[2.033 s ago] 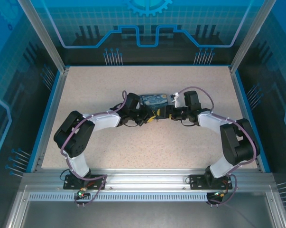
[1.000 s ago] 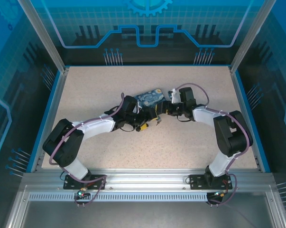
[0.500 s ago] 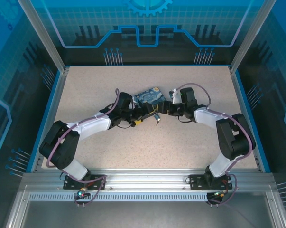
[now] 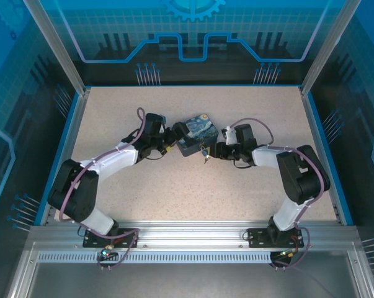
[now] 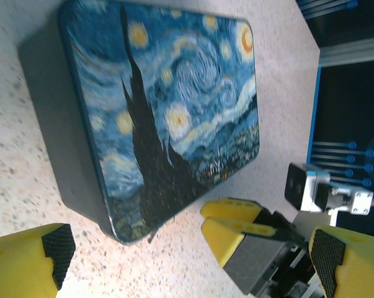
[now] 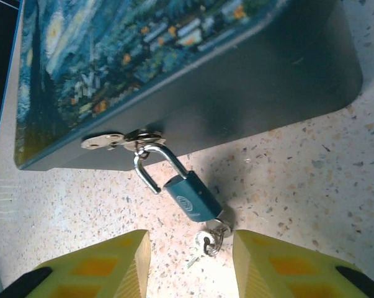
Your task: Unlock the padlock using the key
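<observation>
The padlock (image 6: 191,197) has a teal-blue body and a silver shackle hooked through the hasp (image 6: 115,140) of the dark-blue painted box (image 6: 174,74). One leg of the shackle stands free of the body. The key (image 6: 222,218) sits in the padlock's underside, with a ring and a second key (image 6: 205,243) lying on the table. My right gripper (image 6: 190,270) is open just short of the keys and touches nothing. In the top view the padlock (image 4: 204,152) lies between the box (image 4: 196,133) and the right gripper (image 4: 215,151). My left gripper (image 4: 168,143) is wide open at the box's left side, holding nothing.
The left wrist view shows the box lid (image 5: 168,105), the left gripper (image 5: 193,257) and the right gripper's yellow fingers (image 5: 236,230) beyond the box corner. The speckled table (image 4: 193,186) has blue side walls (image 4: 62,149).
My left gripper let go, opened wide and drew back to the left. The box turned and shifted slightly. My right gripper came down toward the padlock with its jaws narrower.
</observation>
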You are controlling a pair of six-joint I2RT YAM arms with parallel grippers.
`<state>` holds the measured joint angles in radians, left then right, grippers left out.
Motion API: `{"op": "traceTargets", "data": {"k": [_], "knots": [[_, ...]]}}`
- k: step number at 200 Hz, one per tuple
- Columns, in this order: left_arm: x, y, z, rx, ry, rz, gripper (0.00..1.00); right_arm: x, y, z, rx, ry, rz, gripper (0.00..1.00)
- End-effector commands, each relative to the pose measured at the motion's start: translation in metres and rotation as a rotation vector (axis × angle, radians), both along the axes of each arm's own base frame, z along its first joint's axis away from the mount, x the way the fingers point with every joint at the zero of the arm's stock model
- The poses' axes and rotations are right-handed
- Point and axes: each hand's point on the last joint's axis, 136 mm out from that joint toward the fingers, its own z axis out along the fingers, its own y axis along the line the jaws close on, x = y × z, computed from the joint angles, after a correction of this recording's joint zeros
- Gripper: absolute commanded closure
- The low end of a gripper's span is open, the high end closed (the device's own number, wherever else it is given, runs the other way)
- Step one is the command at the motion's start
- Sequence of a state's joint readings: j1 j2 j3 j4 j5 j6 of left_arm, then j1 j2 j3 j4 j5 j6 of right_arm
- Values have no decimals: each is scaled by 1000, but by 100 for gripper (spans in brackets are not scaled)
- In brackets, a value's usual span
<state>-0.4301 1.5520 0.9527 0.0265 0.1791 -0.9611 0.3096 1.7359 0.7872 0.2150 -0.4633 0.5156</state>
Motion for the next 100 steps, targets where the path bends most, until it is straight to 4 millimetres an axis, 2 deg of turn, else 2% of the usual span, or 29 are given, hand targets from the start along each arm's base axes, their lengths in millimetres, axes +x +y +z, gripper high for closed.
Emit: {"op": "traceTargets", "data": {"k": [1, 20, 47, 100], "knots": [[8, 15, 17, 69, -81, 45, 1, 4, 7, -2, 32, -53, 25, 56], [11, 20, 21, 100, -102, 59, 1, 4, 11, -2, 56, -68, 35, 48], [14, 22, 25, 119, -118, 63, 1, 4, 14, -3, 78, -73, 49, 43], [15, 23, 27, 103, -118, 86, 1, 5, 24, -8, 137, -48, 80, 45]]}}
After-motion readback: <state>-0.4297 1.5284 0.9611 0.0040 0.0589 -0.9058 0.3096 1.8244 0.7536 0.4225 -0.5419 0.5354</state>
